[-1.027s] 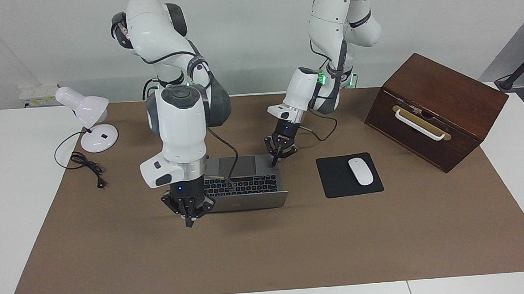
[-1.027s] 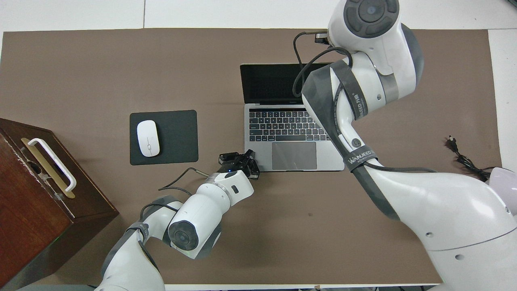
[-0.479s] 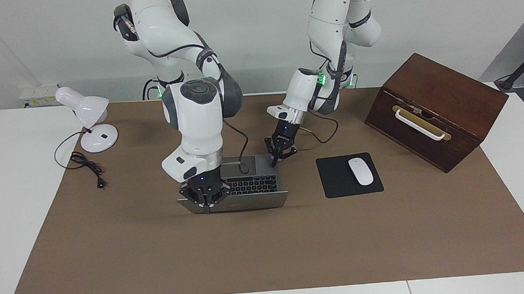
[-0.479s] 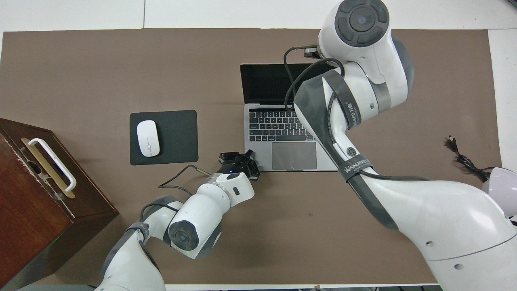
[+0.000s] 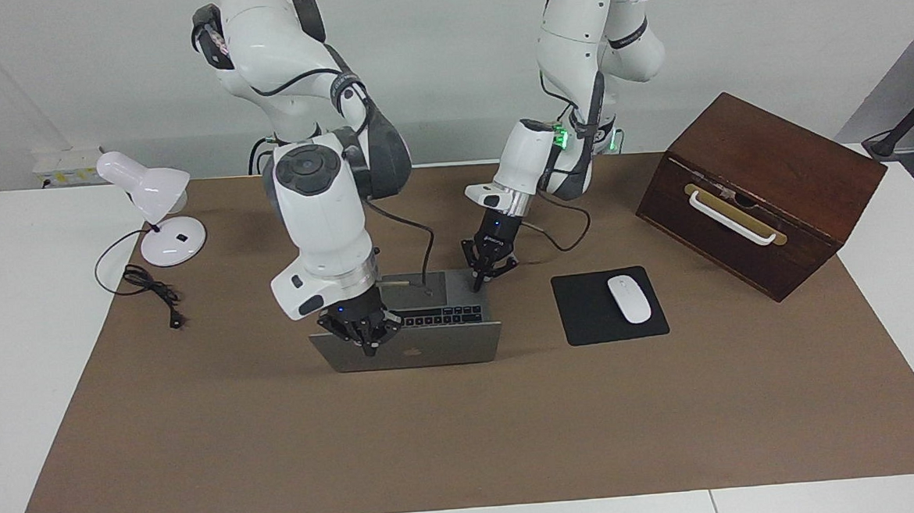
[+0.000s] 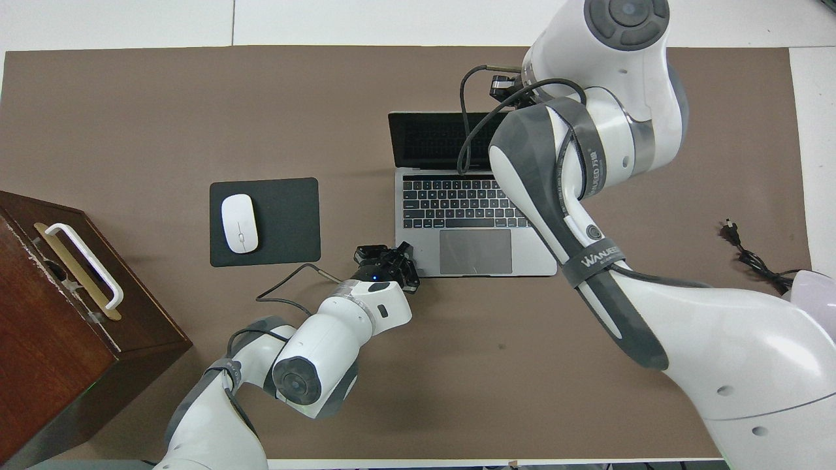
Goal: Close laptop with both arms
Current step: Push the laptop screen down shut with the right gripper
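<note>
Two pincers at laptop (image 5: 430, 344): right pincer (image 5: 367, 342) on lid edge, left pincer (image 5: 480, 277) on base corner; both shut.

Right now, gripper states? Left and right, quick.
Left gripper: on the laptop base corner nearest the mouse pad, fingers shut.
Right gripper: at the top edge of the lid, fingers shut.

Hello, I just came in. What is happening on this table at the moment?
Two robot arms are working on closing the laptop, which lies between them on the brown mat. The right gripper is at the top edge of the lid, which stands partly raised, at the corner toward the right arm's end of the table. The left gripper sits low at the corner of the base nearest the robots, apparently steadying it. The mouse on its black pad, the wooden box and the lamp stand untouched.
</note>
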### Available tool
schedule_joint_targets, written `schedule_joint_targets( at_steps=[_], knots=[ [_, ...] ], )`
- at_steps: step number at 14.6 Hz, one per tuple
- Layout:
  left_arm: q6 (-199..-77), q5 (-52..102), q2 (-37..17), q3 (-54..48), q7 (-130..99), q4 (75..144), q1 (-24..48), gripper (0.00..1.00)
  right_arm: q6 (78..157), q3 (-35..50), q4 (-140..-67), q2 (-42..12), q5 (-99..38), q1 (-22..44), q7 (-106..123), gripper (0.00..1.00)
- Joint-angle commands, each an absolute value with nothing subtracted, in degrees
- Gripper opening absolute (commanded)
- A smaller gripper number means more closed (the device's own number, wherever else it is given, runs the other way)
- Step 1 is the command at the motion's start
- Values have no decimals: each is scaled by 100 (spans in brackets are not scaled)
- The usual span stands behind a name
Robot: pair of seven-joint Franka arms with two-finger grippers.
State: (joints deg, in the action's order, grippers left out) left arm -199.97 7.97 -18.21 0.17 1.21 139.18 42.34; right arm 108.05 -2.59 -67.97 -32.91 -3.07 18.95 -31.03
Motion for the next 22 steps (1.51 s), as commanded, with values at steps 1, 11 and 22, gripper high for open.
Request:
schedule_joint_targets(
  at_steps=[1,11,22],
  knots=[
    [-20074,738,-2074,44,281,14018,4149,0,10163,-185,-7022,-3129,-764,1714,-3173,0],
    [-20074,738,-2083,44,413,14133,4131,0,10670,-176,-8665,-2619,-1107,1573,-3164,0],
    [-20074,747,-2136,44,483,14124,4131,0,11214,-167,-8991,-2786,-1134,1661,-3348,0]
  ],
)
